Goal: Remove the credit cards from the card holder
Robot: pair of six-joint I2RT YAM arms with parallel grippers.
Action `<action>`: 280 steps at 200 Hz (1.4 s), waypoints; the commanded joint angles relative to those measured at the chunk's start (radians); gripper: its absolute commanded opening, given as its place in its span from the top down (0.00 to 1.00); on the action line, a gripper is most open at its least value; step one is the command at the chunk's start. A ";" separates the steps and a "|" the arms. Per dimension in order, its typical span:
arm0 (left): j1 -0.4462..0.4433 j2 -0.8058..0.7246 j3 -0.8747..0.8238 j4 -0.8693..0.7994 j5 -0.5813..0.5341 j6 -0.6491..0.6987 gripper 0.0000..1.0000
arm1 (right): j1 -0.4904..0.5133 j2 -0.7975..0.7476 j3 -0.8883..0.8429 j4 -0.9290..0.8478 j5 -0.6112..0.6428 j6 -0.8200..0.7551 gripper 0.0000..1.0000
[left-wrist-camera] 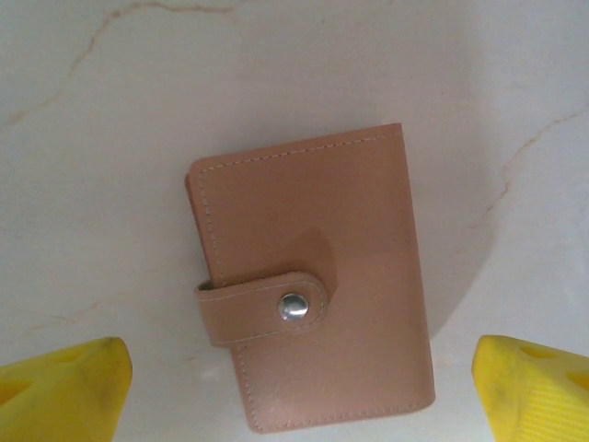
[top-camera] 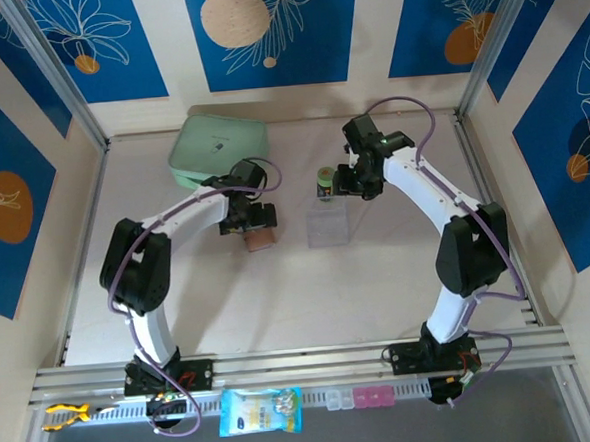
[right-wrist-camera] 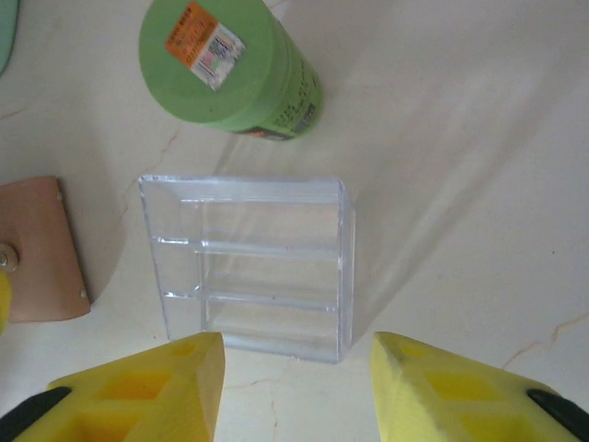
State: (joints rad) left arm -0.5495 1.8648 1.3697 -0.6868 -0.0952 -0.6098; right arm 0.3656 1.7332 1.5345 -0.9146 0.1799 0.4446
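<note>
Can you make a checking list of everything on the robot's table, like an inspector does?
Surface: pale marbled table, looks clean.
Job's things: card holder lies flat, closed, snap tab fastened; no credit cards taken out yet.
Clutter: clear plastic box, empty; green cylinder upright just beyond it; mint-green case at the back.
Grippers: left gripper over the card holder, jaws wide open; right gripper over the clear plastic box, jaws apart, holding nothing.
Cables: purple cables run along both arms.
Surroundings: blue leaf-print panels; blue snack packet on the front rail.
</note>
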 commanded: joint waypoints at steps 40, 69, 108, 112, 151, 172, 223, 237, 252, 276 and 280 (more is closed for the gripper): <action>-0.025 0.105 0.054 -0.057 -0.055 -0.137 0.05 | -0.013 -0.081 -0.063 -0.037 -0.036 -0.002 0.40; -0.027 0.137 0.047 -0.038 -0.029 -0.153 0.06 | -0.018 -0.100 -0.079 -0.034 -0.042 -0.003 0.40; -0.028 0.160 0.032 -0.007 -0.005 -0.150 0.12 | -0.018 -0.102 -0.081 -0.037 -0.048 -0.004 0.40; -0.027 0.162 0.032 -0.005 -0.003 -0.150 0.12 | -0.019 -0.103 -0.080 -0.037 -0.048 -0.004 0.40; -0.027 0.171 0.049 -0.005 -0.006 -0.142 0.11 | -0.017 -0.107 -0.081 -0.037 -0.048 -0.001 0.40; -0.027 0.176 0.057 -0.006 -0.006 -0.139 0.11 | -0.017 -0.109 -0.083 -0.041 -0.046 -0.001 0.40; -0.027 0.168 0.029 0.010 0.012 -0.134 0.19 | -0.012 -0.124 -0.087 -0.048 -0.040 0.003 0.40; -0.032 0.147 0.009 0.016 0.018 -0.130 0.22 | -0.005 -0.137 -0.094 -0.046 -0.042 0.006 0.40; -0.040 0.111 -0.020 0.020 0.027 -0.124 0.23 | 0.006 -0.149 -0.108 -0.046 -0.044 0.011 0.40; -0.079 0.045 -0.081 0.014 0.031 -0.111 0.23 | 0.025 -0.176 -0.143 -0.046 -0.044 0.016 0.40; -0.090 0.032 -0.095 0.011 0.027 -0.111 0.24 | 0.028 -0.181 -0.150 -0.044 -0.044 0.016 0.39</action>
State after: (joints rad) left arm -0.5827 1.9621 1.3476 -0.6384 -0.0978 -0.7498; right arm 0.3729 1.5986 1.4220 -0.9363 0.1558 0.4465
